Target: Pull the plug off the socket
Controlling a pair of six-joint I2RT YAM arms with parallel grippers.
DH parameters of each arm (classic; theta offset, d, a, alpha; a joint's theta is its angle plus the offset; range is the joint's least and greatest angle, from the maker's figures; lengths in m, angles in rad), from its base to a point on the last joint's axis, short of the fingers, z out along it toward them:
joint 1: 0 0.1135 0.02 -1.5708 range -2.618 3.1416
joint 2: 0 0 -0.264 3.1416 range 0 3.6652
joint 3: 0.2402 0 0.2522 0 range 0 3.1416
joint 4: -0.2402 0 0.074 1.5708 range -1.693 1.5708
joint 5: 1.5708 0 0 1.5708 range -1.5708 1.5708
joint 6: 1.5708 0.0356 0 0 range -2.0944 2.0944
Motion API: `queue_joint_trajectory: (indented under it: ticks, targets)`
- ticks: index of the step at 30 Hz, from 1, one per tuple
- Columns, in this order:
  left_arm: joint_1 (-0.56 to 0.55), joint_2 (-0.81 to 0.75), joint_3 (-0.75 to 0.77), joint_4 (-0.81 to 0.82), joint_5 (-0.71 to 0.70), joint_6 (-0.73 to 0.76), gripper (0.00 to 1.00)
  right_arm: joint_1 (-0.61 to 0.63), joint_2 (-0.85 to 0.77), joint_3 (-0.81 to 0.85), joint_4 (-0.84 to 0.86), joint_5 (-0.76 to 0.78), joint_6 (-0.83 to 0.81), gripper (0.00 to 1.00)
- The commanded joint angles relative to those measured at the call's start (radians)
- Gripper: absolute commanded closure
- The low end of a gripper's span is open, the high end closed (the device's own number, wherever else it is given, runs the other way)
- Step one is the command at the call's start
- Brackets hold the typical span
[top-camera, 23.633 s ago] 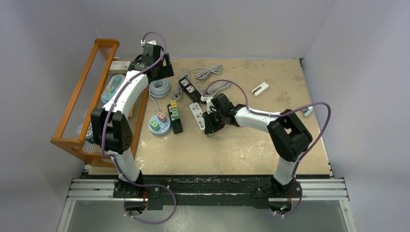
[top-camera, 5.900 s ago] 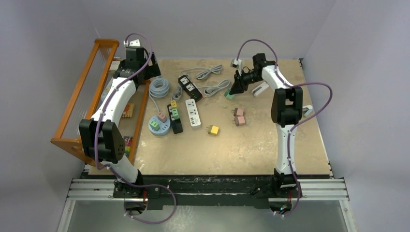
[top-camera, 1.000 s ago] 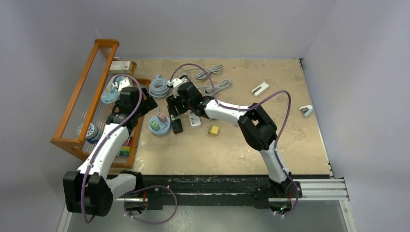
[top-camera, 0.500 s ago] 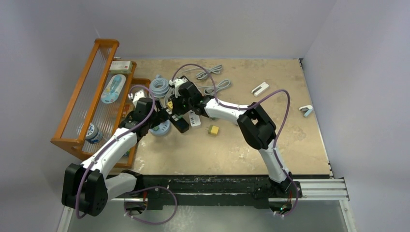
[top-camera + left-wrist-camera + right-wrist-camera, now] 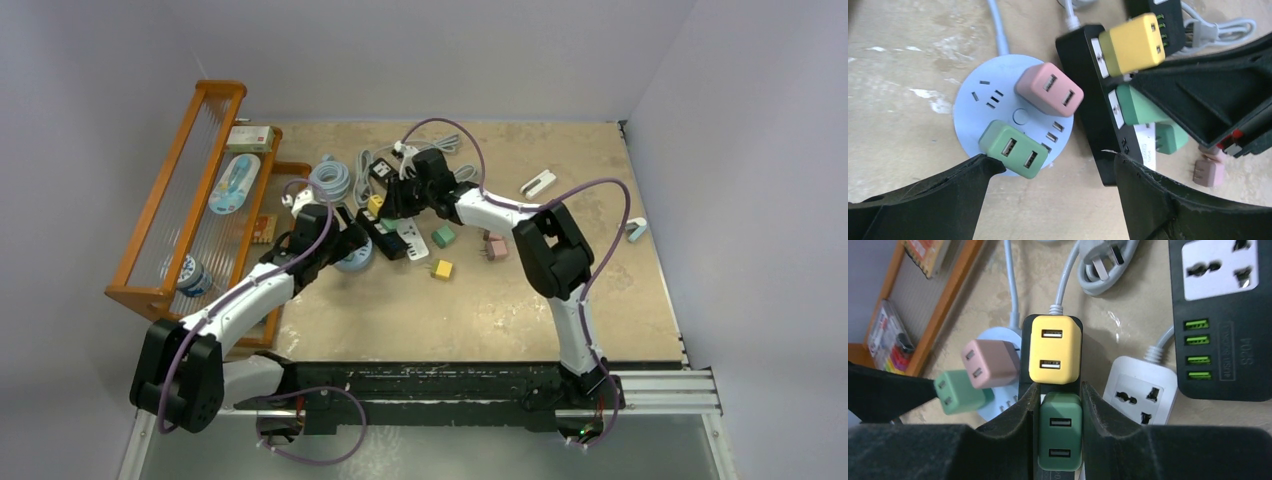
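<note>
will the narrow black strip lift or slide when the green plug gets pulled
Probably lifts: the narrow black strip looks slim and light, and the right gripper is shut on the green plug seated in it. It likely stays rigid, a hard plastic bar. The open left gripper isn't pinning it, and its thin cord would barely anchor it.

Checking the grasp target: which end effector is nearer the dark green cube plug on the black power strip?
Right. The right end effector clamps the dark green cube plug from both sides; the left end effector hangs open beside it, by the round pale blue socket.
</note>
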Motion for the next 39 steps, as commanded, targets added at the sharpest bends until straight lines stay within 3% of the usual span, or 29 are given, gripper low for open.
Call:
queue_joint_trajectory:
  ticks: [1,8,28,39]
  targets:
    - [-0.031,0.019,0.064,0.045,0.04,-0.03,0.09,-0.001,-0.125,0.015,0.133,-0.039,0.058,1.0]
    - [-0.031,-0.018,0.222,-0.135,-0.058,0.049,0.08,-0.01,-0.153,0.086,0.102,0.014,0.016,1.0]
    - [-0.031,0.095,0.268,0.055,-0.048,0.029,0.08,-0.013,-0.228,0.167,0.258,-0.234,0.135,1.0]
    - [-0.03,-0.016,0.204,0.174,0.0,-0.006,0.08,-0.026,-0.232,0.136,0.292,-0.241,0.152,1.0]
